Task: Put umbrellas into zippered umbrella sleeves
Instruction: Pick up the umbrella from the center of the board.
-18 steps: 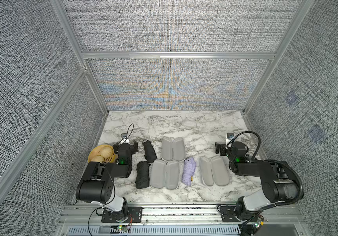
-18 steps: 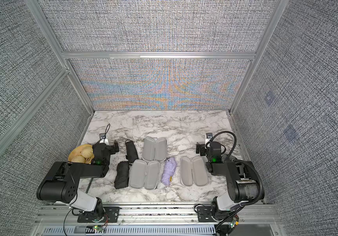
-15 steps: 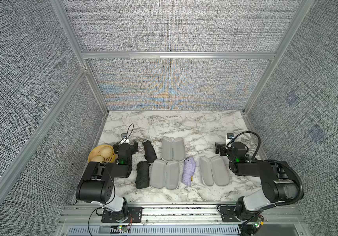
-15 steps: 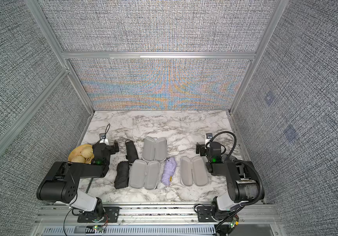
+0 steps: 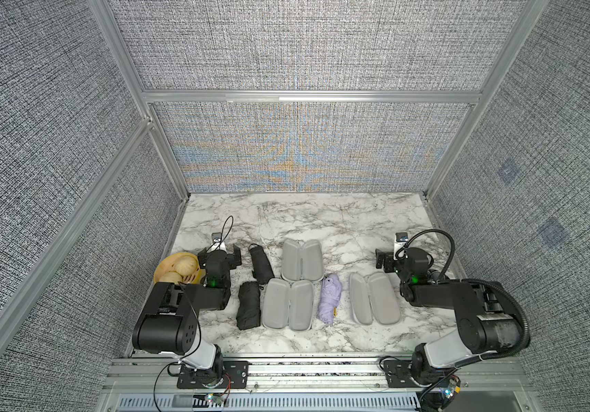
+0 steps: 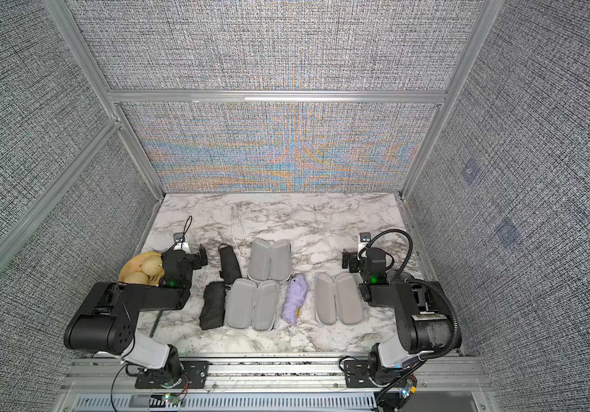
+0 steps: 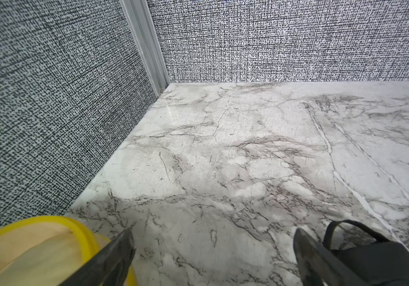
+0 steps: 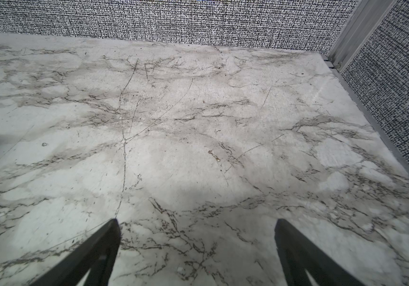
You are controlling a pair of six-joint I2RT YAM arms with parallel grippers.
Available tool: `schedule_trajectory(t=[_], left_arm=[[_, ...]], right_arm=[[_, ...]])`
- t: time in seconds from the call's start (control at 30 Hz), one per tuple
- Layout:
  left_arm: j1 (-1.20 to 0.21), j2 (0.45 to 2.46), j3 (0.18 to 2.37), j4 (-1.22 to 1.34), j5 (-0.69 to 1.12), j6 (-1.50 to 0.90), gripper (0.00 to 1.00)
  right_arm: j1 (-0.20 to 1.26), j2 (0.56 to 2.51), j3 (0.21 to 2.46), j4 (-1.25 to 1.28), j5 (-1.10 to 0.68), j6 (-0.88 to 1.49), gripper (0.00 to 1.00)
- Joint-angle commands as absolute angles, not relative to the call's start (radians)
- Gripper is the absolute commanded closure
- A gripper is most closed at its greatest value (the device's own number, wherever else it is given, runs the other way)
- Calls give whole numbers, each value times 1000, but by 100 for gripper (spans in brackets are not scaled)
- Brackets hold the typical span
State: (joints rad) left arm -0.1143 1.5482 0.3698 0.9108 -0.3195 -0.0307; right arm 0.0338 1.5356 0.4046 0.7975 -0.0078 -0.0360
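Both arms are low over the marble bench (image 5: 322, 221), one at each side. The left end effector (image 7: 212, 237) has its jaws wide apart and holds nothing; only bare marble shows between its fingers. The right end effector (image 8: 197, 222) is also wide and empty, over a free part of the bench.

All three sleeves lie open and flat, with the grey lining up. The far sleeve (image 5: 300, 264) is near the middle of the bench. The middle sleeve (image 5: 288, 303) lies just in front of it, and the two seem to touch at their ends. The right sleeve (image 5: 374, 298) lies apart, nearer to the right arm.

No umbrella is inside a sleeve. The far black umbrella (image 5: 261, 265) lies between the left end effector and the far sleeve, a little tilted. In the left wrist view its strap end (image 7: 371, 255) is just beside one finger. The near black umbrella (image 5: 249, 305) lies just beside the middle sleeve, on its left. The lavender umbrella (image 5: 329, 299) lies between the middle sleeve and the right sleeve.

A yellow basket (image 5: 170, 265) with buns (image 5: 183, 265) stands at the left edge, partly hidden by the left arm.
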Motion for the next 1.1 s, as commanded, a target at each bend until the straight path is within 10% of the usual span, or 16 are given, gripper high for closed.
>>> schedule_trajectory(t=[0.0,0.83,1.07], left_arm=[[-112,1547,370,943,-324,-34,0],[-119,1248,322,801,-89,67,0],[-118,1053,386,650,36,-265,0]], right_arm=[[34,1534,406,822,-11,-38,1],[35,1204,499,448,-264,-76,1],[35,1080,655,54,-184,387,1]])
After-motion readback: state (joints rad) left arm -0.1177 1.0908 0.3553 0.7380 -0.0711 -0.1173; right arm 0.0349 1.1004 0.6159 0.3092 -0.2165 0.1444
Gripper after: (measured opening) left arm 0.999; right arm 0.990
